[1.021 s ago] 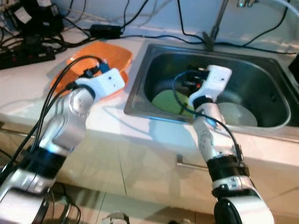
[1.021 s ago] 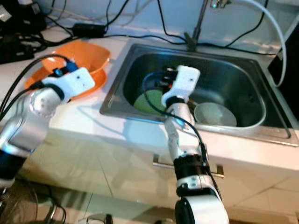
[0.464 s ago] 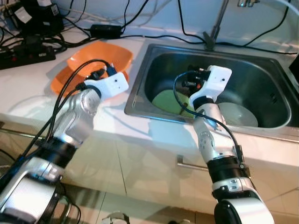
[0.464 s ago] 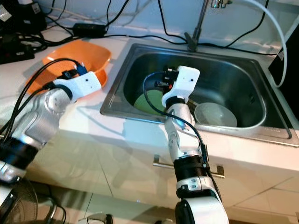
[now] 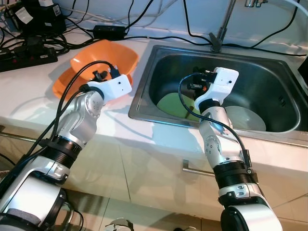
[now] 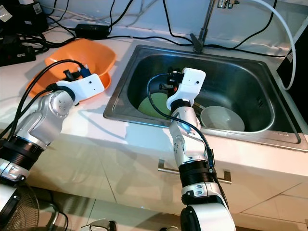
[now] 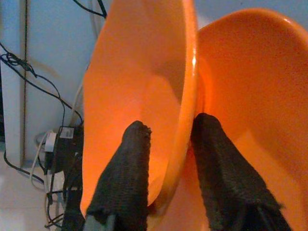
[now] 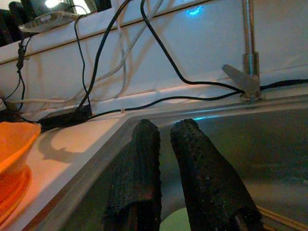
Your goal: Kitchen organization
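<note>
A: Counter side first. What's orange there?

B: Two glossy orange plastic pieces, smooth and curved. An orange bowl [image 5: 108,57] sits tilted on an orange plate [image 5: 65,85] on the white countertop [image 5: 29,91], just beside the sink's left rim.

A: Left gripper?

B: The left gripper [image 7: 168,144] is at the bowl's rim. The two rough, black, pebbled fingers [image 7: 127,173] straddle the thin rim, one inside the bowl, one outside between bowl and plate, open around it. From the head views its white wrist housing sits over the bowl's near edge.

A: Sink?

B: Brushed stainless steel sink [image 5: 269,72], rectangular with rounded corners. A flat round green plate [image 5: 173,103] lies on the bottom at the left, a pale white bowl [image 6: 222,118] beside it at the right. A metal tap stem [image 8: 249,43] stands at the back rim.

A: Right gripper?

B: The right gripper [image 8: 163,144] hangs over the sink above the green plate, holding nothing. Fingers nearly together, only a narrow slit between the textured pads.

A: Clutter?

B: Black cables [image 5: 144,29] and a power strip [image 5: 29,54] along the white back wall.
</note>
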Tool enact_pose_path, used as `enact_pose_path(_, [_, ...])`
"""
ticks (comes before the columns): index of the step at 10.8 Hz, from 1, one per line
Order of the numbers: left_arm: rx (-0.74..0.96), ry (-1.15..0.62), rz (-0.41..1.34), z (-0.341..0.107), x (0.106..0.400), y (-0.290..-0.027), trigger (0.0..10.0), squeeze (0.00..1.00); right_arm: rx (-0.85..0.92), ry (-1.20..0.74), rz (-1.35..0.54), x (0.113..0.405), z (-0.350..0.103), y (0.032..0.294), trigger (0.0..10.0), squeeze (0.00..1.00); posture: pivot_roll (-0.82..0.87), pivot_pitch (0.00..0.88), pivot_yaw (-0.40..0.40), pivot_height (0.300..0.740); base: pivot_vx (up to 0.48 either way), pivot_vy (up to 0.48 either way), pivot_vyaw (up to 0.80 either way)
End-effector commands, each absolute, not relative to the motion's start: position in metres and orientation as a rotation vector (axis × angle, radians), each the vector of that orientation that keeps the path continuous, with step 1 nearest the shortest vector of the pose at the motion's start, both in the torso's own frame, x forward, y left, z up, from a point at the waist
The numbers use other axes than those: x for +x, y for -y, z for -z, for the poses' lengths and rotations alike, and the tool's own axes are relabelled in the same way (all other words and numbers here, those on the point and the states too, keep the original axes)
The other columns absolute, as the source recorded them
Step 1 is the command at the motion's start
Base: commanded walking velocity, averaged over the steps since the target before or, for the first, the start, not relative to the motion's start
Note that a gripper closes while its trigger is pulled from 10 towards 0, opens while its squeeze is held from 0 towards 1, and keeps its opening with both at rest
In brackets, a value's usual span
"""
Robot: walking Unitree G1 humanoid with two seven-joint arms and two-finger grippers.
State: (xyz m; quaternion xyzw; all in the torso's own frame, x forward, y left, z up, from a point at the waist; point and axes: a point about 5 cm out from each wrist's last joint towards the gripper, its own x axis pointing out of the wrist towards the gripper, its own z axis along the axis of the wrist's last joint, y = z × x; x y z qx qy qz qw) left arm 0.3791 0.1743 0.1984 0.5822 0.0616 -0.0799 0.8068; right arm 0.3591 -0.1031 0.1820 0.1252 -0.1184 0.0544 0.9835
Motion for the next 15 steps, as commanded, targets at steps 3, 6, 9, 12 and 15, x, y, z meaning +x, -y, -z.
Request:
enact_pose_path(3, [1.264,-0.122,0.169,-0.201,0.381,-0.173,0.0,0.0,0.245,0.228,-0.098,0.36,-0.181,0.104,10.0,0.0,0.07,0.044,-0.012,0.74,0.0,0.0,0.0])
enact_pose_path(6, [1.269,-0.119,0.165,-0.201,0.38,-0.175,0.0,0.0,0.248,0.226,-0.096,0.359,-0.181,0.104,10.0,0.0,0.07,0.06,-0.013,0.74,0.0,0.0,0.0])
enact_pose_path(9, [1.372,0.088,0.106,-0.233,0.38,-0.164,0.0,0.0,0.256,0.241,-0.09,0.359,-0.186,0.105,10.0,0.0,0.07,0.069,-0.011,0.74,0.0,0.0,0.0])
enact_pose_path(12, [1.366,0.327,0.155,-0.255,0.373,-0.133,2.1,0.0,0.278,0.265,-0.087,0.362,-0.195,0.11,10.0,0.0,0.07,0.056,-0.012,0.74,0.0,0.0,0.0])
enact_pose_path(15, [1.321,0.376,0.302,-0.239,0.364,-0.102,10.0,0.0,0.436,0.322,-0.084,0.367,-0.223,0.121,10.0,1.0,0.07,0.032,-0.005,0.74,0.0,0.0,0.0])
